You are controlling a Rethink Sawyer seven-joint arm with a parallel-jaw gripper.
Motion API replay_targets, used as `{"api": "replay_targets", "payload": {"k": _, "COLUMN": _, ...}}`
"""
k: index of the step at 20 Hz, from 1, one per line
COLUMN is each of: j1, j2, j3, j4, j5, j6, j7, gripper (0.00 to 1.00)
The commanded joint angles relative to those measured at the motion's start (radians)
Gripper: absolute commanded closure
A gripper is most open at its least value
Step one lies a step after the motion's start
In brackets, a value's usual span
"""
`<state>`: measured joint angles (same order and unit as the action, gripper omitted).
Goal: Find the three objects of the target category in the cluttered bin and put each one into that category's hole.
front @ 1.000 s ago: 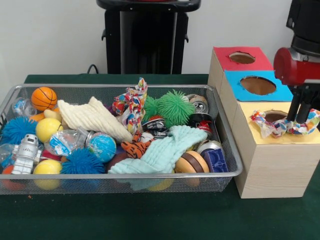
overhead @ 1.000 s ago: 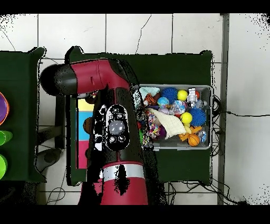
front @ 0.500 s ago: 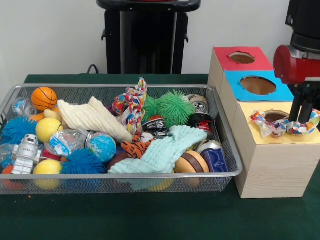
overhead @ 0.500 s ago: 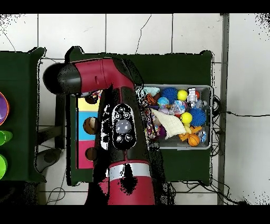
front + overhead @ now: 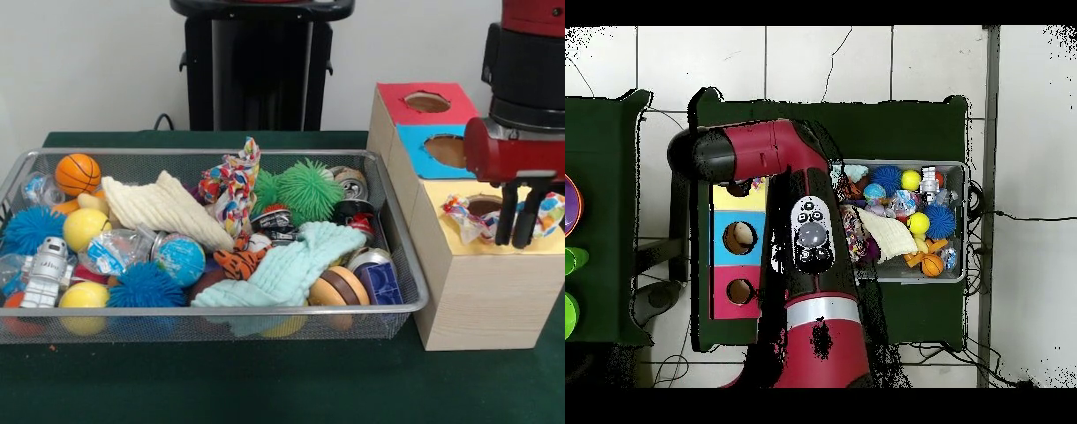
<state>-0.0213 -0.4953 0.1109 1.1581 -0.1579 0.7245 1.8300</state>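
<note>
your gripper (image 5: 518, 243) hangs narrowly parted and empty in front of the printed rag (image 5: 477, 221) lying across the yellow hole (image 5: 483, 205).

Plain pale wall (image 5: 97, 62), tiled floor (image 5: 865, 60)

arm: descends vertically from above | gripper (image 5: 517, 240): pointing down, fingers slightly parted, empty

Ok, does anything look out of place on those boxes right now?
Yes. A printed rag lies draped across the yellow top, over the rim of the hole rather than down inside it. The gripper hangs nearly closed in front of it, holding nothing.
</note>
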Motion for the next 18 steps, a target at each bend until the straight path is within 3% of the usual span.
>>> {"api": "replay_targets", "payload": {"k": 1, "j1": -0.015, "j2": 0.040, "j3": 0.066, "j4": 0.117, "j5": -0.017, "j6": 0.115, "j7": -0.044, "gripper": 1.00}}
{"api": "replay_targets", "payload": {"k": 8, "j1": -0.013, "j2": 0.068, "j3": 0.075, "j4": 0.071, "j5": -0.007, "j6": 0.286, "j7": -0.084, "gripper": 1.00}}
{"api": "replay_targets", "payload": {"k": 18, "j1": -0.020, "j2": 0.064, "j3": 0.086, "j4": 0.075, "j5": -0.007, "j6": 0.352, "j7": -0.090, "gripper": 1.00}}
